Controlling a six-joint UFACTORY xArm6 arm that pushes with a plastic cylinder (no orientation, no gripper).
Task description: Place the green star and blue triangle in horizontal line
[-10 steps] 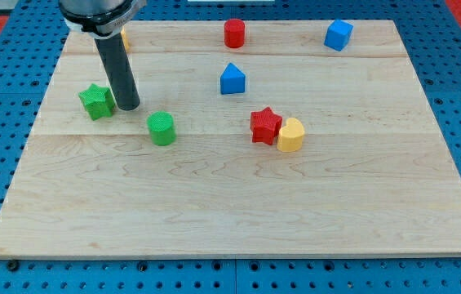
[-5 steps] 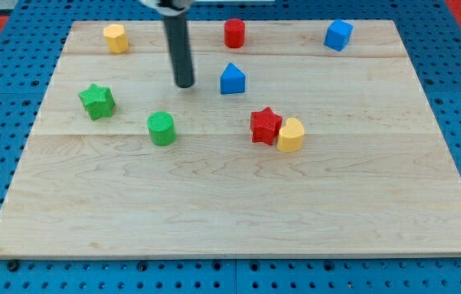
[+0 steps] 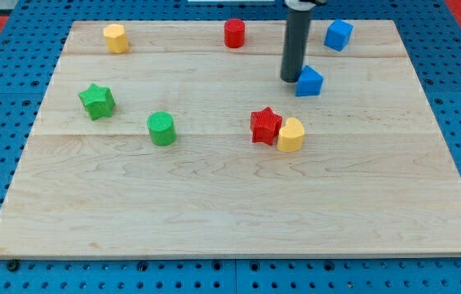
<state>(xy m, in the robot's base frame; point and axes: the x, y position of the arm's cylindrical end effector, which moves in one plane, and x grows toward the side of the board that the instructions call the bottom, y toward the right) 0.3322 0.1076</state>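
The green star (image 3: 97,100) lies at the view's left on the wooden board (image 3: 230,204). The blue triangle (image 3: 309,82) lies right of the board's middle, in the upper part. My tip (image 3: 290,78) is the lower end of the dark rod and stands against the blue triangle's left side. The star lies a little lower in the view than the triangle.
A green cylinder (image 3: 161,129) lies right of the star. A red star (image 3: 265,126) touches a yellow block (image 3: 290,135) below the triangle. A yellow block (image 3: 115,37), a red cylinder (image 3: 234,33) and a blue cube (image 3: 338,34) lie along the top edge.
My tip moved from beside the green star rightward across the board to the blue triangle. The blue triangle has slid to the right by roughly three times its own width.
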